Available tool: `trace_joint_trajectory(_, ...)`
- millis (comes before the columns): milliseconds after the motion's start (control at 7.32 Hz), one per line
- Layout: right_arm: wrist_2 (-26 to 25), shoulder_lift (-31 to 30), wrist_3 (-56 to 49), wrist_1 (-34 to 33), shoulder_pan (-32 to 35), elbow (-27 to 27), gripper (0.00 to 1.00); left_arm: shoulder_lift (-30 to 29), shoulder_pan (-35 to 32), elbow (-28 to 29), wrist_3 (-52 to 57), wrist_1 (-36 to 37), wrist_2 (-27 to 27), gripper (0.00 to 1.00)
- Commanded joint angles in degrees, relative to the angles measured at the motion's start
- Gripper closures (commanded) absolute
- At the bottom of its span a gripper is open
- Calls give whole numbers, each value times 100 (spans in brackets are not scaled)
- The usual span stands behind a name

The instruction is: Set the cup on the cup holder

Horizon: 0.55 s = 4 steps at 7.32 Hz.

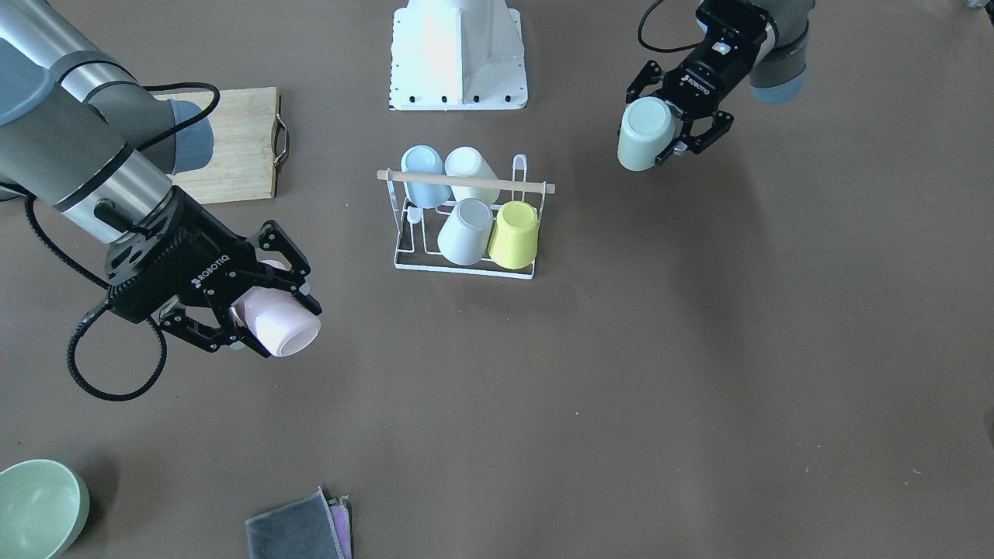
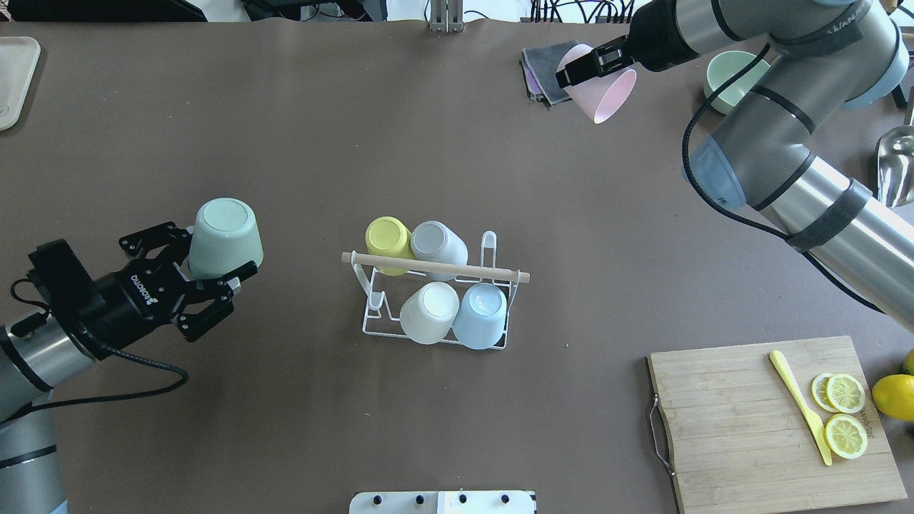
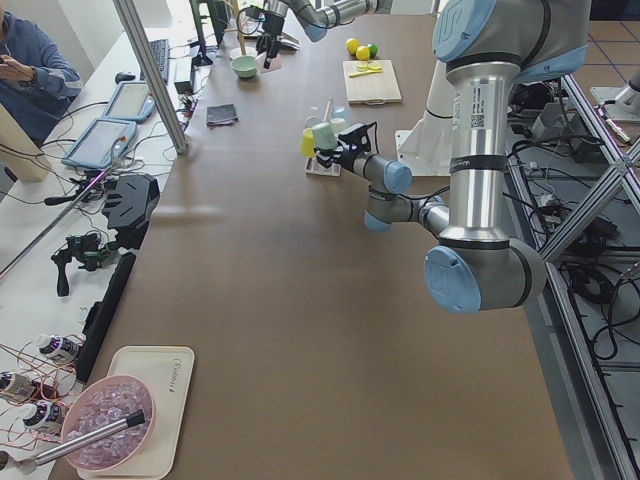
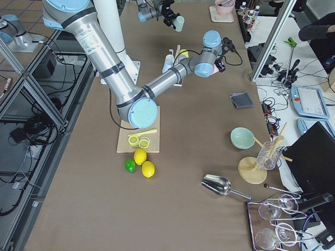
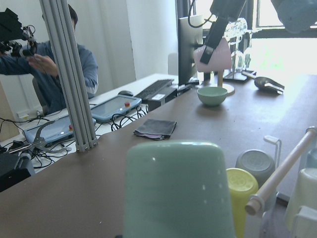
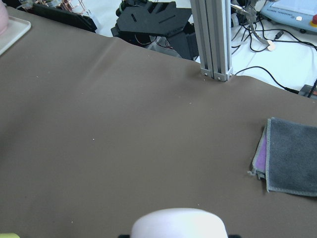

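The cup holder (image 2: 371, 314), a white wire rack with a wooden rod (image 2: 435, 267) across its top, stands mid-table with several cups upside down on its prongs; it also shows in the front view (image 1: 404, 256). My left gripper (image 2: 220, 253) is shut on a pale green cup (image 2: 225, 232), bottom up, held above the table left of the rack; the cup shows at the bottom middle of the left wrist view (image 5: 178, 193). My right gripper (image 2: 594, 66) is shut on a pink cup (image 2: 608, 96), tilted, held high over the table's far side. In the front view the pink cup (image 1: 279, 322) is at the left.
A wooden cutting board (image 2: 735, 428) with lemon slices and a yellow knife lies at the near right, with a lemon (image 2: 892, 396) beside it. A green bowl (image 2: 728, 82), folded cloths (image 2: 537, 75) and a metal scoop (image 2: 896, 160) are at the far right.
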Motion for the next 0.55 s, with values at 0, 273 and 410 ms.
trace_joint_trajectory(0, -299, -162, 120, 1177, -151, -36, 100, -485, 820, 383, 29, -146, 1074, 48)
trace_joint_trajectory(273, -492, -285, 120, 1821, -343, -36, 100, -874, 1045, 473, 903, -180, 1317, 48)
trace_joint_trajectory(410, -667, -303, 259, 1901, -528, -1, 100, -988, 1045, 481, 1039, -172, 1317, 48)
